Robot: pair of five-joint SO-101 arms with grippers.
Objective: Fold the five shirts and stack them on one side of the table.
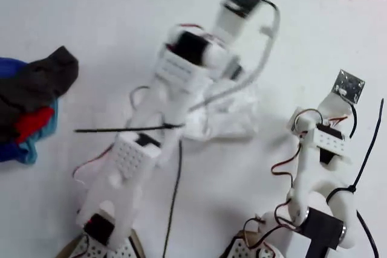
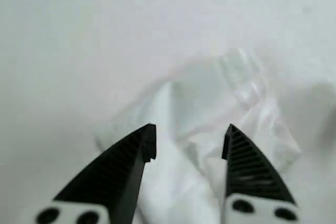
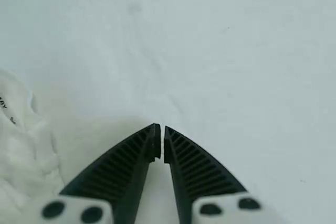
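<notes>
**Item 1.** My left fingers (image 2: 131, 166) stand spread apart with nothing between them, poised just above the white shirt (image 2: 210, 103). The shirt lies crumpled near the middle of the worktop (image 1: 91, 28), under my left arm, which is stretched out over it toward the far side. The cloth is bunched into ridges, not laid flat, and I can make out no fold in it.

**Item 2.** My right fingers (image 3: 126, 166) are closed tip to tip on nothing, above bare worktop. The right arm is tucked back at the near right, with the white shirt to its left. I judge it is parked there so as not to obstruct the left arm.

**Item 3.** A heap of coloured shirts (image 1: 30, 107), dark grey over red and blue, rests at the left edge, well apart from the white one. It looks rumpled rather than squared. I cannot tell whether it is the finished stack or stock awaiting folding.

**Assessment.** The spread stance over a ridge of cloth suggests that pinching the white shirt is the step in hand. The main risk is catching several layers at once.
</notes>
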